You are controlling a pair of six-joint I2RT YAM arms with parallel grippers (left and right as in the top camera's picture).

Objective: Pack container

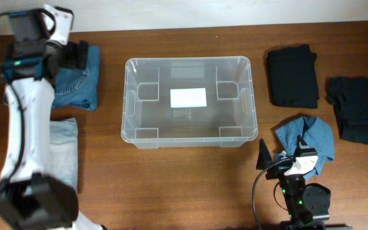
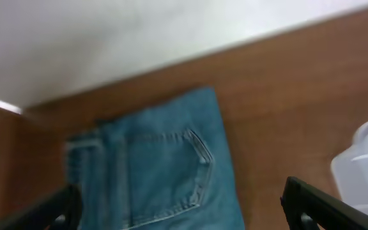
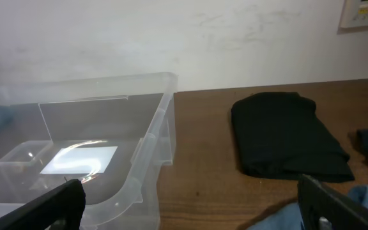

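The clear plastic container point(image 1: 187, 61) stands empty at the table's middle, a white label point(image 1: 188, 97) on its base. My left gripper point(image 1: 75, 56) is open and hovers over folded blue jeans point(image 1: 82, 83) at the far left. In the left wrist view the open jaws point(image 2: 184, 214) straddle the jeans point(image 2: 152, 166), and a container corner point(image 2: 366, 166) shows at the right. My right gripper point(image 1: 283, 156) is open and empty near the front right, beside a crumpled blue cloth point(image 1: 312, 135). In the right wrist view its jaws point(image 3: 193, 211) face the container's corner point(image 3: 161, 121).
A folded light denim piece point(image 1: 62, 150) lies at the left front. Two folded black garments point(image 1: 292, 76) point(image 1: 358, 108) lie at the right; the nearer one shows in the right wrist view point(image 3: 286, 134). A white wall runs behind the table.
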